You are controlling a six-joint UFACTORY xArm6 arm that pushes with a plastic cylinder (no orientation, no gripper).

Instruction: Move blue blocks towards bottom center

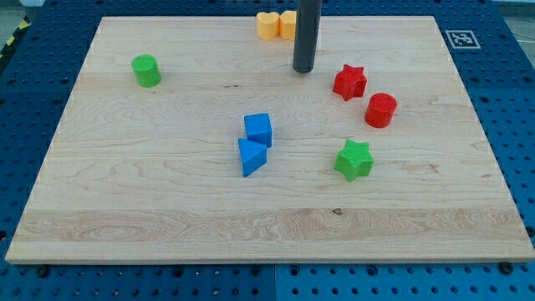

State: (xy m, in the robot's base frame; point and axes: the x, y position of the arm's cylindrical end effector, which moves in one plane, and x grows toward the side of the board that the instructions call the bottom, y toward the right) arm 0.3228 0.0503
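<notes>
One dark rod is standing upright in the upper middle of the wooden board (167,209), entering from the view's top edge; my tip (303,70) is resting on bare wood and is touching no block. No jaws exist on this rod, so it is gripping nothing and pushing nothing at this moment. Two blue blocks are sitting near the board's centre, well below and to the view's left of my tip: the blue cube (259,129) is lying just above the blue triangle (252,156), and the two are touching or very nearly so. Both are lying well above the board's bottom edge. Two yellow blocks are sitting at the top edge, side by side and touching: the yellow heart (267,25) is on the left, and the yellow block (287,23) beside it is being partly hidden by the rod, so its shape cannot be told. To the view's right of my tip, the red star (349,82) is lying near, with the red cylinder (380,110) just below and right of it. The green star (354,160) is sitting lower, right of the blue pair. The green cylinder (146,70) is standing apart at upper left.
</notes>
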